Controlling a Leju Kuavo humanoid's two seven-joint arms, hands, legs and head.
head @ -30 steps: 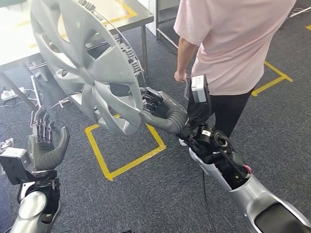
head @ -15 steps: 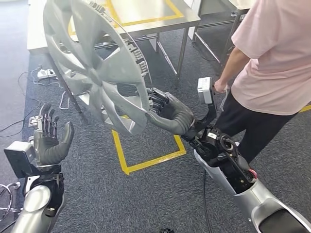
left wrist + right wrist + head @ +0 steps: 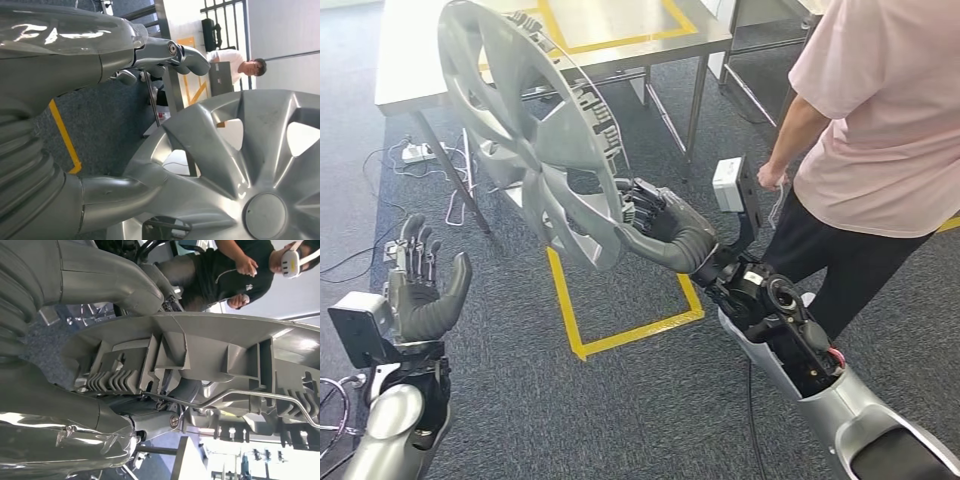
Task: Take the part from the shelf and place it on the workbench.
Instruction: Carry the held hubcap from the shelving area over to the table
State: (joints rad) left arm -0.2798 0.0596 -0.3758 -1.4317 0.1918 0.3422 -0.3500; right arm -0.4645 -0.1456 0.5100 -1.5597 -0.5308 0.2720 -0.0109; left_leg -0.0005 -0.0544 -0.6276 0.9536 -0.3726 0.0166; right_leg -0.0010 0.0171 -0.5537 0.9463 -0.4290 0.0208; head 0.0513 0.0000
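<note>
since half a second ago, the wheel cover (image 3: 535,140) sits slightly to the right in the head view and shows more of its edge, while table and floor tape are nearly where they were. right hand (image 3: 660,225) grips the cover's lower rim, thumb on the near side, dark fingers behind the ribbed clips; the arm reaches forward with the wrist camera box (image 3: 731,185) above it. the cover is held tilted in the air in front of the steel workbench (image 3: 410,70), not resting on it. left hand (image 3: 426,290) is raised, palm upward, fingers spread, holding nothing. a person in a pink shirt (image 3: 878,110) stands to the right, head cut off. the cover's top edge is cropped, and the right hand's fingertips are hidden by the rim.
</note>
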